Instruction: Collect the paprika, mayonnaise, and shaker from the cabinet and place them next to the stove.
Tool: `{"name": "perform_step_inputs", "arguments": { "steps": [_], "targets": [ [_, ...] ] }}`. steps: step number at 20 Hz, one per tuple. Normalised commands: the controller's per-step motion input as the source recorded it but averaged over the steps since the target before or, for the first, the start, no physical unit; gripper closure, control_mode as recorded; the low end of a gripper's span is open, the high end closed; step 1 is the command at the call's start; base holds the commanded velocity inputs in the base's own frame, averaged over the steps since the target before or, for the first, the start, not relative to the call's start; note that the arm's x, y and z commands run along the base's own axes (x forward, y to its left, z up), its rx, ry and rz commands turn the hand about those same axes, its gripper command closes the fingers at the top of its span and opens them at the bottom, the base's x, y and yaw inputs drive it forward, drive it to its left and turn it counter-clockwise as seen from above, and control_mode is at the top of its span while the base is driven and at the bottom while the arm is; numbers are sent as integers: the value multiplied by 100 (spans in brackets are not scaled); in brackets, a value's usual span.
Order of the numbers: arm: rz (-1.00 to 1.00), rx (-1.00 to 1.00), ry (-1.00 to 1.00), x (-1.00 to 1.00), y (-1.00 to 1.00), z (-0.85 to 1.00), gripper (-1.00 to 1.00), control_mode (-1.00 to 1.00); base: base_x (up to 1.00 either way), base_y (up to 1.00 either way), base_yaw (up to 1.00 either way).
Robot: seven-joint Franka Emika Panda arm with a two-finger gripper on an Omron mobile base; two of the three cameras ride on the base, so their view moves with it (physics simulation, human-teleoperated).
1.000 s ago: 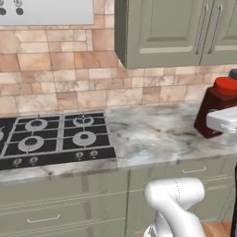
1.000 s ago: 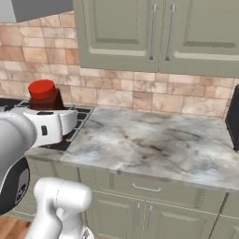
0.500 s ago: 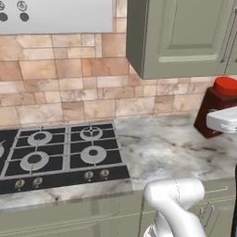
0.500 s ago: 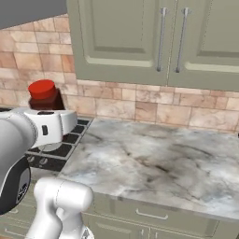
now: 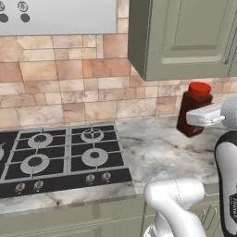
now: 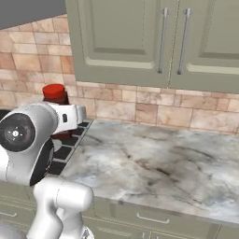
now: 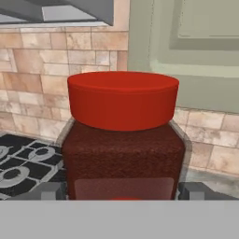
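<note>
The paprika [image 5: 192, 110], a dark red bottle with a bright red cap, hangs upright just above the marble counter, right of the stove [image 5: 60, 157]. My gripper [image 5: 196, 121] is shut on it, a fingertip [image 7: 50, 190] on each side of the bottle [image 7: 123, 140] in the hand view. In the right base view its red cap [image 6: 54, 92] rises behind my hand [image 6: 65, 122], with the stove's [image 6: 65, 148] edge beyond it. The olive cabinet [image 5: 185, 37] [image 6: 154, 42] hangs above with its doors shut. The mayonnaise and the shaker are out of view.
A marble counter [image 5: 157, 148] [image 6: 154, 163] runs right from the stove. A brick backsplash [image 5: 69, 88] stands behind it. A grey range hood [image 5: 55, 16] hangs over the burners. Drawers [image 6: 149, 219] sit under the counter.
The base has driven forward, so the counter, stove and cabinets look nearer and larger in both base views. The paprika stays in my grip.
</note>
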Motion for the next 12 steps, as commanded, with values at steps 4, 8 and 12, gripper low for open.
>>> {"name": "perform_step_inputs", "arguments": {
  "steps": [4, 8, 12],
  "targets": [
    [32, 0, 1, 79, 7, -62, 100, -100, 0, 0, 0],
    [38, 0, 0, 73, 8, -57, 100, -100, 0, 0, 0],
    [36, 0, 0, 63, 8, -54, 100, -100, 0, 0, 0]
  ]
}}
